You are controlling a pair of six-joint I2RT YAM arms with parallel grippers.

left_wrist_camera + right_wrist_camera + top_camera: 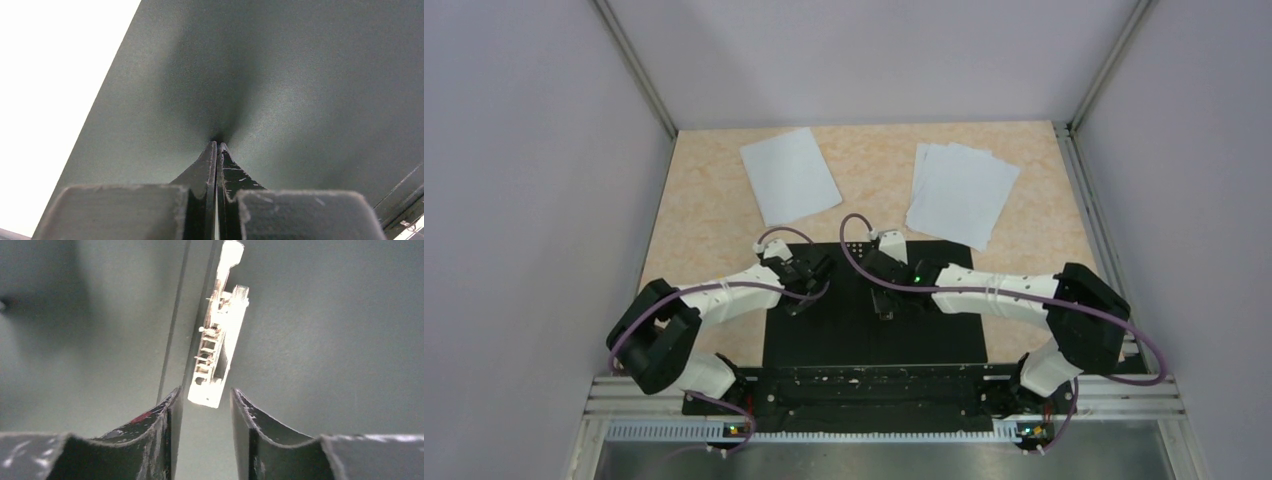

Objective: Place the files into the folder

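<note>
Between grey walls, folder lies open (beige tabletop).

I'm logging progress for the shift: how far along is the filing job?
Done: the folder lies open, black insides up. In hand: the left hand, shut, appears to press its tips on the left cover, and the right hand is open, straddling the end of the metal clip. Left: all the filing. The single sheet and the stack of sheets lie beyond the folder, none inside.
</note>
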